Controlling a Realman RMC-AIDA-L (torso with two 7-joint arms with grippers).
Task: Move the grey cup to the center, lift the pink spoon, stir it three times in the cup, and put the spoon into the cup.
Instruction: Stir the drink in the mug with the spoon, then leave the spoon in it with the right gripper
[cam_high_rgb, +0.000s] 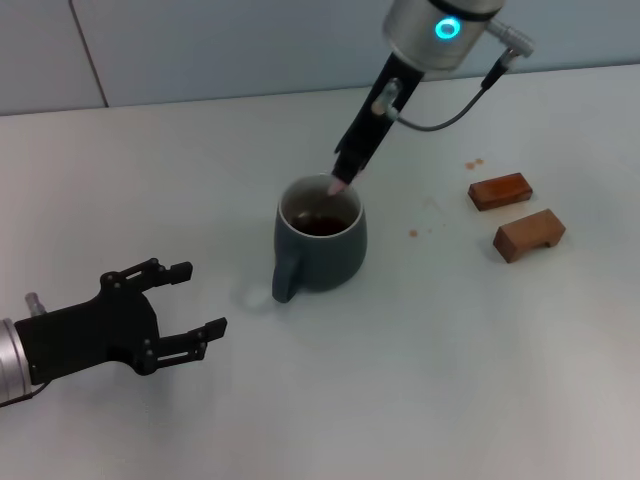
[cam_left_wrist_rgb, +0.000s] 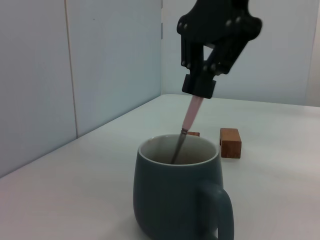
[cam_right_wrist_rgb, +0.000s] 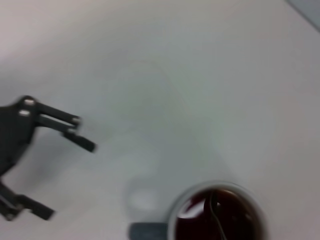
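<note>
The right claw hangs over the middle of the white bench, clenched on the top end of the pink spoon. The spoon tilts, its pale pink handle rising toward the far edge and its grey metal neck running down past the rim into the grey cup. In the right wrist view the spoon's bowl sits under dark brown liquid inside the cup. The cup stands upright near the bench's center, its loop handle turned toward the near edge and slightly toward the left side. The left claw rests low near the near left corner, released, with its two black fingers spread wide and pointing toward the cup, well apart from it. Two brown wooden blocks lie close to each other toward the right edge, with a few small brown spots on the bench just beside them.
</note>
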